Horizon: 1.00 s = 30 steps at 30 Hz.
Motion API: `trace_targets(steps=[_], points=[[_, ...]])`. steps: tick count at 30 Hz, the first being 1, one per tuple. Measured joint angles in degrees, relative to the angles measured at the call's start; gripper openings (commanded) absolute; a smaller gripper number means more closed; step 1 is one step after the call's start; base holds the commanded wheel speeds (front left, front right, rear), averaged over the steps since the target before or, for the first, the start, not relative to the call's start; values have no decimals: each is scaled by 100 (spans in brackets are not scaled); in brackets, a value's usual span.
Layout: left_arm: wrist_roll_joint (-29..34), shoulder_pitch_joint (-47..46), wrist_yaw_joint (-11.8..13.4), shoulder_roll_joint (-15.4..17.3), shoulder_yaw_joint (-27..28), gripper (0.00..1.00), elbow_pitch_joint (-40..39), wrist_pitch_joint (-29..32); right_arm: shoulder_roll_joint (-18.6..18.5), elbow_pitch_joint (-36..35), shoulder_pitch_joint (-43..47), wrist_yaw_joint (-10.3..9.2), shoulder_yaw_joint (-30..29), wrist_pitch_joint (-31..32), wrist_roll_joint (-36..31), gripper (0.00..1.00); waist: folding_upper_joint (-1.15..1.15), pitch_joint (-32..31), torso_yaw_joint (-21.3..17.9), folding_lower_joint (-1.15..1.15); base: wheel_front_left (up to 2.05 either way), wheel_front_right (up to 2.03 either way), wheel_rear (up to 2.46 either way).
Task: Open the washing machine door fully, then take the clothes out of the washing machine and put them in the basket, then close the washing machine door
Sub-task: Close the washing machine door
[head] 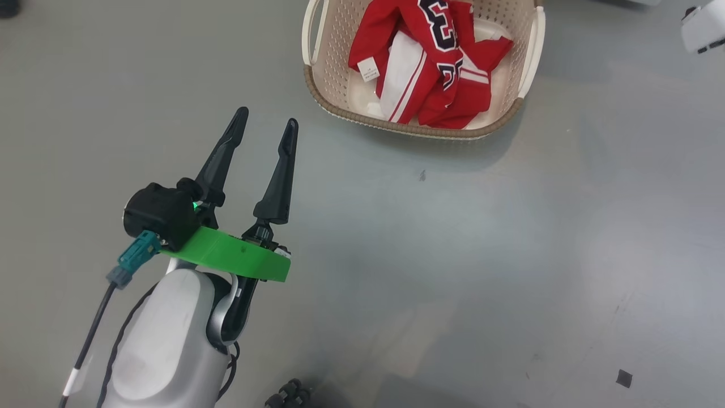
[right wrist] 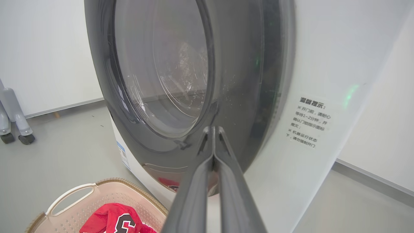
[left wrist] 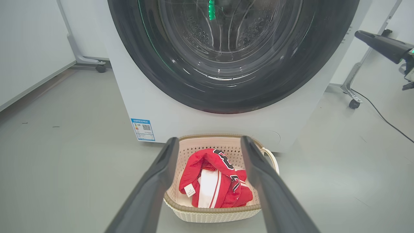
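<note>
The washing machine door [left wrist: 181, 81] lies flush against the white washing machine [left wrist: 168, 116], its black rim and glass bowl facing me. In front of it on the floor stands the basket [head: 396, 127] with the red clothes [head: 436, 73] piled inside. My left gripper [head: 266, 127] hangs open and empty over the floor, short of the basket [left wrist: 210, 208] and pointing at the clothes [left wrist: 207, 168]. My right gripper [right wrist: 213, 129] is shut and empty, tips right at the door's black rim [right wrist: 239, 81]; whether they touch is unclear. It also shows beside the machine as a dark finger [left wrist: 362, 35].
Wheeled frame legs [left wrist: 97, 66] [left wrist: 352, 102] stand either side of the machine, with a cable [left wrist: 381, 116] on the floor to the right. A white object [head: 702, 25] sits at the head view's top right corner. Grey floor surrounds the basket.
</note>
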Motion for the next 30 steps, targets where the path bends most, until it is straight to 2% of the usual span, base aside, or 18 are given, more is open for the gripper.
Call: trace_targets(steps=[6, 16, 26, 30], points=[[116, 37, 0, 22, 138, 100, 70, 0, 272, -14, 714, -121, -178, -65, 272, 0, 0, -421, -209, 0, 0, 0, 0], [219, 454, 0, 296, 374, 100, 214, 0, 709, -274, 1957, -448, -555, -97, 593, 0, 0, -1123, -759, 0, 0, 0, 0], [258, 1029, -1, 423, 577, 100, 353, 0, 1043, -859, 3119, -612, -926, -97, 643, 0, 0, -1896, -1370, -1, 0, 0, 0], [259, 1322, -1, 443, 637, 100, 369, 0, 1158, -1029, 3584, -620, -1025, -97, 655, 0, 0, -2223, -1590, -1, 0, 0, 0]])
